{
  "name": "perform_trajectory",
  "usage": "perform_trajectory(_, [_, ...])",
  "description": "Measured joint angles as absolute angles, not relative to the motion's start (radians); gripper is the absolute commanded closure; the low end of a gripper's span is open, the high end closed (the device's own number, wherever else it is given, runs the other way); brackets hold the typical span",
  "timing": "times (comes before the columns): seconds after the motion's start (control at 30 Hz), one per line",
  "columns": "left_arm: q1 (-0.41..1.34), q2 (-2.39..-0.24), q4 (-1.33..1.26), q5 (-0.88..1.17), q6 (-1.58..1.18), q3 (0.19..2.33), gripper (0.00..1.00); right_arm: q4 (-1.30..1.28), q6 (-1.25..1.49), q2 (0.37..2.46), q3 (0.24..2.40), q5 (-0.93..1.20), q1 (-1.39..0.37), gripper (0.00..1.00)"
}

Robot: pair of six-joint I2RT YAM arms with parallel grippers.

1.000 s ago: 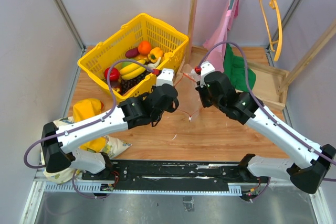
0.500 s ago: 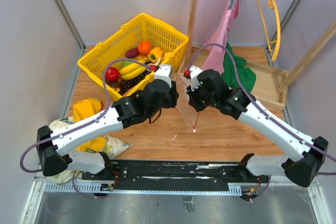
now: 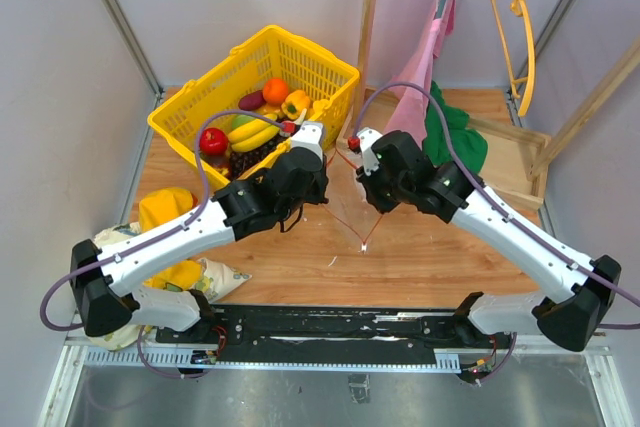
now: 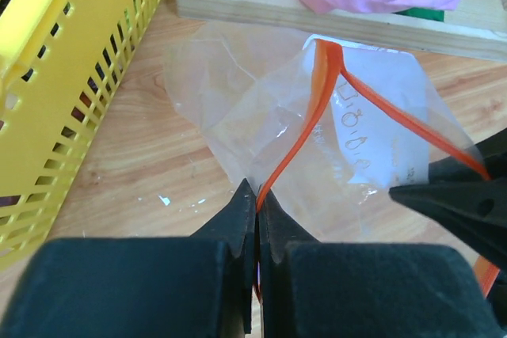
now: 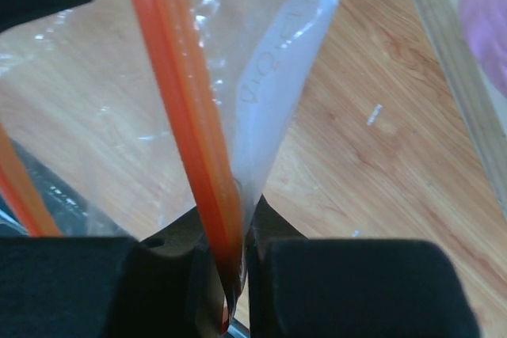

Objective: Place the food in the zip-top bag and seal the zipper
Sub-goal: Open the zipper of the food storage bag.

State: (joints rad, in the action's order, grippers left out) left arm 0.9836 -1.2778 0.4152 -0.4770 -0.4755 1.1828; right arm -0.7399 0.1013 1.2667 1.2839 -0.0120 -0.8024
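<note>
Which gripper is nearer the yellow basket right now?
Left. The left gripper, shut on the zipper, sits just right of the basket wall. The right gripper pinches the zipper's other side farther right, away from the basket.

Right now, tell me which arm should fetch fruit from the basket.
Left, probably: left hand beside the basket, right hand farther off. Both pinch the red strip of the bag, so it must release first.

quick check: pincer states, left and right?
Left pincer: shut on the red zipper strip.
Right pincer: shut on the same zipper strip.
</note>
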Motion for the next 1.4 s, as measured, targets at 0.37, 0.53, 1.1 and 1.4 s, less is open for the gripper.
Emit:
perform_trajectory(0.37, [0.971,-1.324,0.516,-0.465,-0.487,1.208,1.00,-0.787,0.070,1.198,1.284,-0.272,-0.802,0.90])
perform_trajectory(0.53, [0.953,-1.323,0.524,-0.440,-0.495,1.208,1.00,-0.784,0.052,1.170,1.278,-0.336,-0.802,0.99])
perform_trajectory(1.1, [0.918,-1.296,0.465,-0.235,-0.477,1.220,1.00,-0.695,0.045,1.075,1.235,-0.540,-0.802,0.99])
perform_trajectory(1.4, [0.917,-1.359,0.362,-0.148,-0.483,1.171,1.00,-0.619,0.049,1.008,1.117,-0.674,-0.802,0.99])
